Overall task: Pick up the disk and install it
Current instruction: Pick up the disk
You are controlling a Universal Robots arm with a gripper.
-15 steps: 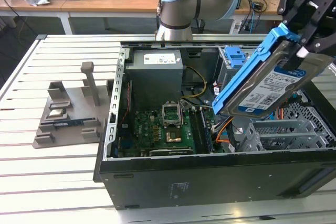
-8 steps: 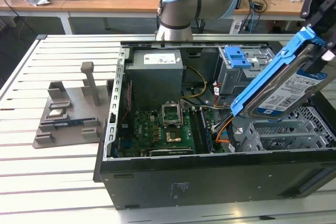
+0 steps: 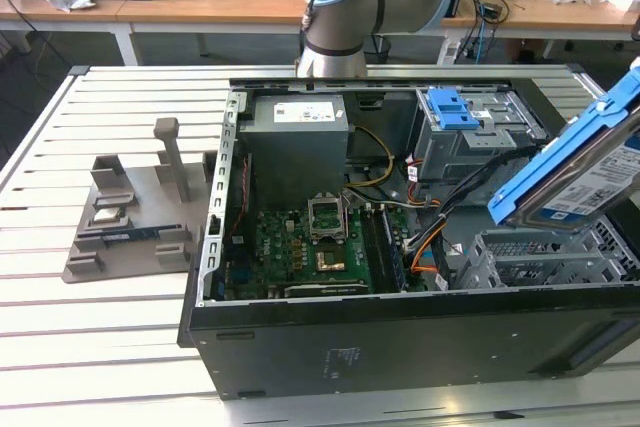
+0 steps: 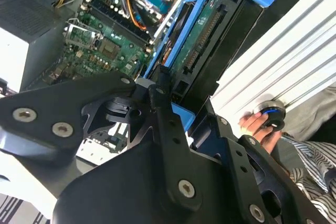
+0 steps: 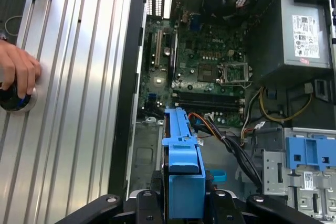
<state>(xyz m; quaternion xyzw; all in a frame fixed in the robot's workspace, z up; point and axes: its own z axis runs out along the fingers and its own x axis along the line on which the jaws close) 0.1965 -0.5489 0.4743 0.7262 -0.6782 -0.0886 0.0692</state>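
One hand (image 5: 185, 205) grips the disk (image 5: 181, 145) by its blue side rails, holding it tilted in the air. Directly below the hand sits the open computer case (image 3: 400, 337), its motherboard (image 5: 205, 66) a little beyond. Farther off to the side, on the slatted counter (image 5: 79, 103), a person's fingers (image 5: 25, 76) rest on a dark round knob (image 5: 13, 101).

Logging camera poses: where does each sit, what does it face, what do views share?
Exterior view: off the arm, looks down into the open case; arm behind, disk at the exterior view's right.
Second wrist view: on the arm, faces the gripper holding the disk, motherboard beyond.
First wrist view: on the arm, looks down into the case.
Both wrist views share gripper, disk, a person's hand.
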